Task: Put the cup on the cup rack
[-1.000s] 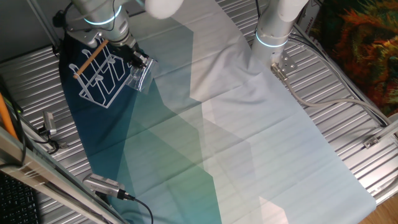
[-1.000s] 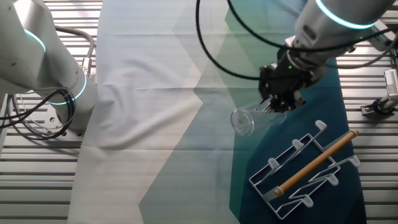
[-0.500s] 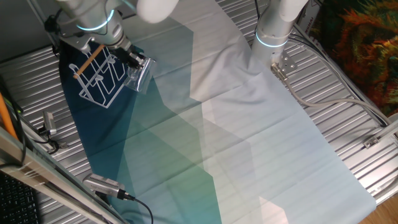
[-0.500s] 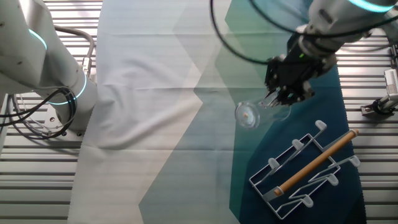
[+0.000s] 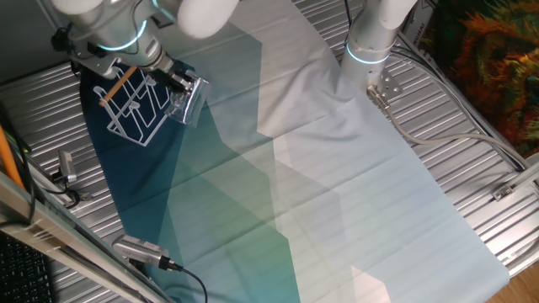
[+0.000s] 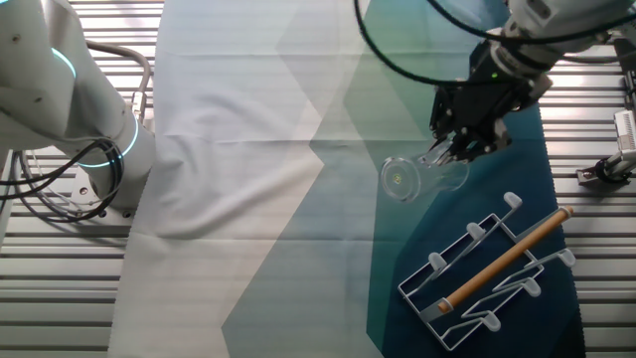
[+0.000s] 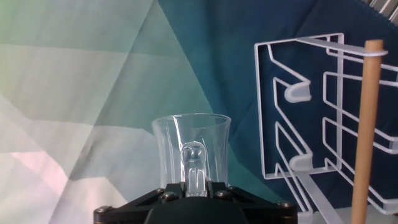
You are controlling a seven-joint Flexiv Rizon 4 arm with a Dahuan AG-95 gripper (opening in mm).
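Note:
My gripper (image 6: 449, 157) is shut on the handle of the clear glass cup (image 6: 412, 179) and holds it on its side above the cloth, mouth pointing away from the hand. In the hand view the cup (image 7: 191, 149) sits straight ahead, its handle between the fingers. The white wire cup rack (image 6: 494, 270) with a wooden rod along its top stands on the dark blue part of the cloth, just beside the cup. It shows to the right in the hand view (image 7: 311, 118) and left of the cup (image 5: 187, 101) in one fixed view (image 5: 135, 105).
A second robot arm's base (image 5: 368, 50) stands at the far side of the cloth. Cables and small metal clamps (image 5: 141, 250) lie on the ribbed metal table around the cloth (image 5: 337, 194).
The gripper with the cup has moved a little away from the second arm, alongside the rack's end. The rack has not moved.

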